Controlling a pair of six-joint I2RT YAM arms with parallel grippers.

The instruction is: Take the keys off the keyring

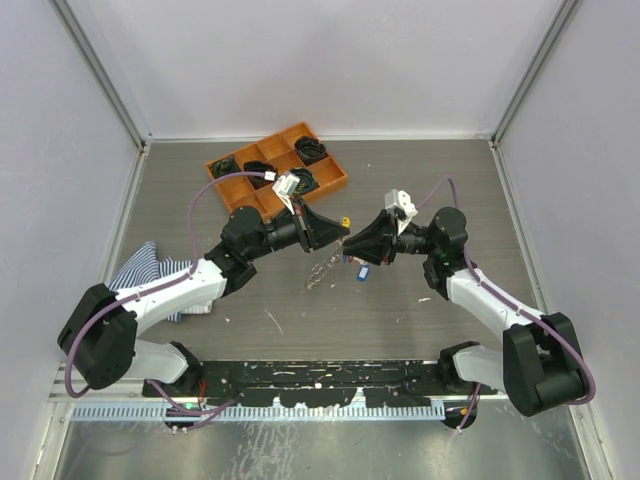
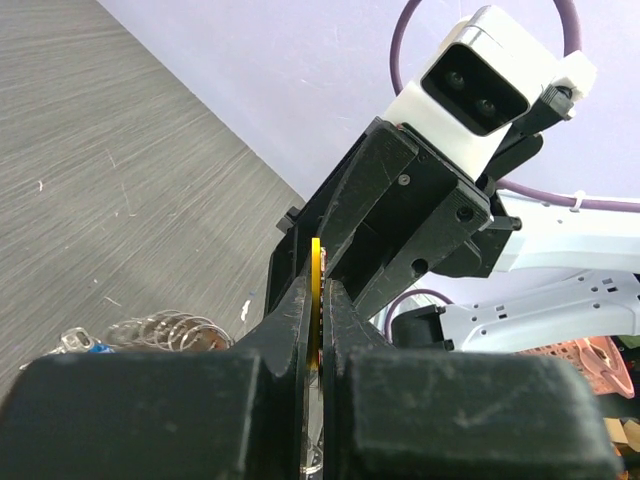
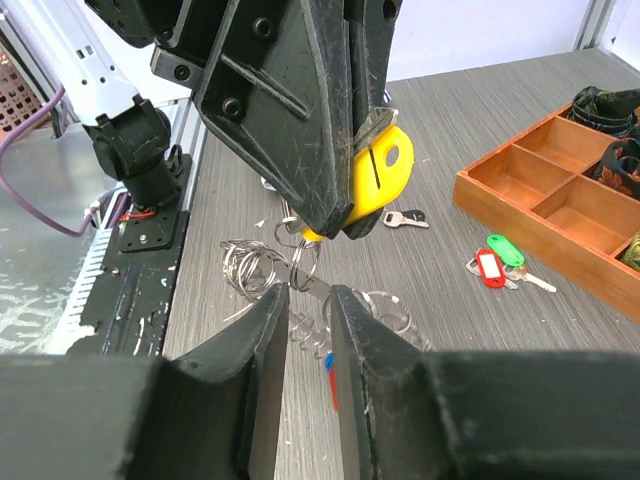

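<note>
My left gripper (image 1: 338,232) is shut on a yellow-tagged key (image 3: 381,174), held above the table; the tag's edge shows between its jaws (image 2: 316,290). Small rings link that key to the keyring (image 1: 325,270), a tangle of silvery rings that hangs down to the table (image 3: 250,268) (image 2: 165,328). My right gripper (image 3: 310,298) faces the left one tip to tip. Its jaws stand narrowly apart, with a silver metal piece of the keyring passing between the tips. A blue and red tag (image 3: 330,378) lies below it.
An orange compartment tray (image 1: 333,181) with black coiled bundles stands at the back. Loose on the table are a black-headed key (image 3: 405,217) and red and green tagged keys (image 3: 495,262). A striped cloth (image 1: 150,270) lies at the left.
</note>
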